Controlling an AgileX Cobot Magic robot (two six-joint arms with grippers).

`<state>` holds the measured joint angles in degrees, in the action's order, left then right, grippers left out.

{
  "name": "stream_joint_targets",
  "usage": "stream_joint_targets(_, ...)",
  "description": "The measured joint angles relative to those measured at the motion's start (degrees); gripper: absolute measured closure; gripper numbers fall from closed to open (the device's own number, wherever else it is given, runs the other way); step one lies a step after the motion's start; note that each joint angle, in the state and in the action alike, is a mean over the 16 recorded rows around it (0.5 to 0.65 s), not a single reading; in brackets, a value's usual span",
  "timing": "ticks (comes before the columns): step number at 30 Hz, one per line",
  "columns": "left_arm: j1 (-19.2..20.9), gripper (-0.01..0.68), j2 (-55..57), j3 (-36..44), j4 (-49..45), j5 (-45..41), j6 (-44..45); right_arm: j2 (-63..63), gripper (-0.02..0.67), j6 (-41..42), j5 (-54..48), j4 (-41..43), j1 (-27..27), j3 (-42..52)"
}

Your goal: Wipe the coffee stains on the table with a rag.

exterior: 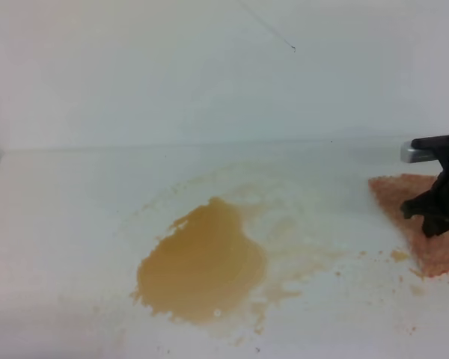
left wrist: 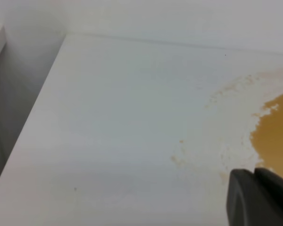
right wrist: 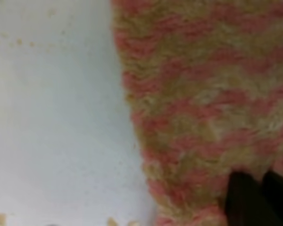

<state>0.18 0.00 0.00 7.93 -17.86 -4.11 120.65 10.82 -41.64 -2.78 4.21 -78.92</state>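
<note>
The coffee stains point(exterior: 202, 263) form a yellowish-brown puddle in the middle of the white table point(exterior: 75, 224), with paler smears and specks to its right. The orange-pink rag point(exterior: 404, 200) lies flat at the right edge of the exterior high view. My right gripper point(exterior: 432, 218) stands down on it; in the right wrist view its dark fingertips point(right wrist: 240, 202) sit close together, pinching the nubbly rag point(right wrist: 203, 94). In the left wrist view, a dark part of my left gripper point(left wrist: 259, 200) shows at the bottom right, near the coffee stains point(left wrist: 276, 141); its jaws are cut off by the frame.
A white wall point(exterior: 209, 75) rises behind the table's back edge. In the left wrist view the table's left edge point(left wrist: 30, 134) drops to a grey gap. Small tan specks point(exterior: 400, 256) dot the table between the puddle and the rag.
</note>
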Motion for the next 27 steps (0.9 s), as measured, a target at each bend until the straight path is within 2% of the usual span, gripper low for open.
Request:
stream_joint_targets(4,0.00,0.675,0.00,0.00,0.00,0.00,0.00,0.06,0.589,1.55,-1.04,-1.09,0.31,-0.01)
stream_joint_targets(8,0.00,0.675,-0.10,0.00,0.00,0.00,0.00,0.05,0.627,3.01,-2.15,-2.52,1.45,-0.01)
stream_joint_targets(16,0.00,0.675,-0.10,0.00,0.00,0.00,0.00,0.13,0.637,4.44,-2.88,-7.35,6.95,-0.01)
stream_joint_targets(27,0.00,0.675,-0.09,0.00,0.00,0.00,0.00,1.69,0.638,4.33,1.07,-15.69,16.55,-0.18)
